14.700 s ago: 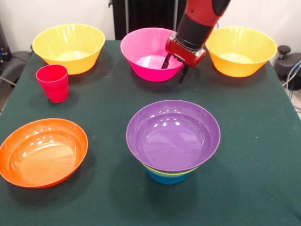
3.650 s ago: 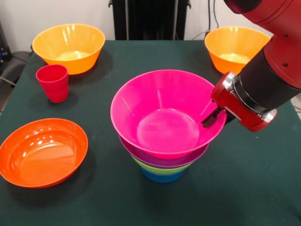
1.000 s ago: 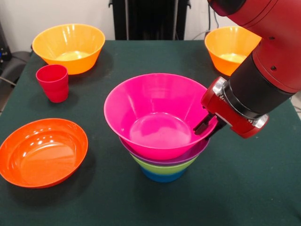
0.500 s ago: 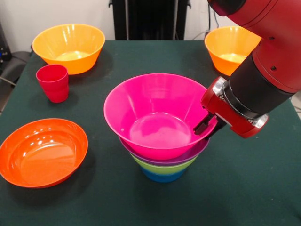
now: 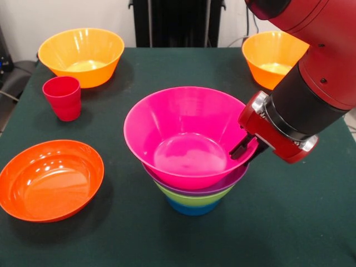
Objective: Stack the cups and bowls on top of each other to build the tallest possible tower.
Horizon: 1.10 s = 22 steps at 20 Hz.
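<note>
The tower stands at the table's middle: a large pink bowl (image 5: 183, 150) sits on top, nested in the purple bowl (image 5: 222, 186), over the lime green bowl (image 5: 192, 198) and the small blue base (image 5: 192, 209). My gripper (image 5: 246, 151) is at the pink bowl's right rim, one finger inside and one outside, shut on the rim. The red cup (image 5: 63, 97) stands upright at the left. The wide orange bowl (image 5: 50, 179) lies at the front left. Two yellow-orange bowls stand at the back left (image 5: 81, 55) and back right (image 5: 270, 58). The sky blue cup and the small ridged green bowl are out of view.
My red arm (image 5: 311, 83) crosses the right side of the table above the back right bowl. A black stand (image 5: 178, 22) is behind the table's far edge.
The pink bowl has come from the back of the table onto the purple bowl. In the last second the bowl and gripper shifted barely to the right.
</note>
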### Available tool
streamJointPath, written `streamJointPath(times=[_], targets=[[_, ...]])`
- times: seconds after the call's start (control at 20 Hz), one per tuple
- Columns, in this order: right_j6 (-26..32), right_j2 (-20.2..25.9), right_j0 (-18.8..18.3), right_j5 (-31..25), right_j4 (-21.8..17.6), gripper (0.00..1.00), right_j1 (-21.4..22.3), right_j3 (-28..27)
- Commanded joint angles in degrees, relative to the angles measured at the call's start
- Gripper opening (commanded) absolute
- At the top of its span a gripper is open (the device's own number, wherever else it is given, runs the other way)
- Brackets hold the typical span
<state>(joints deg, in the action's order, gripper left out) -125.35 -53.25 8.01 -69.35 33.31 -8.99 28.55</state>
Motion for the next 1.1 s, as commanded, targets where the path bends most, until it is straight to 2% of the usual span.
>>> streamJointPath(times=[0.05,0.65,1.1], targets=[[-5.36,7.93,0.53,-2.87,0.53,0.00,-2.34,0.10],[-4.49,9.08,0.95,-1.83,-0.22,0.00,-1.11,2.25],[-4.94,9.05,0.70,-2.59,-0.21,0.00,-1.40,1.38]])
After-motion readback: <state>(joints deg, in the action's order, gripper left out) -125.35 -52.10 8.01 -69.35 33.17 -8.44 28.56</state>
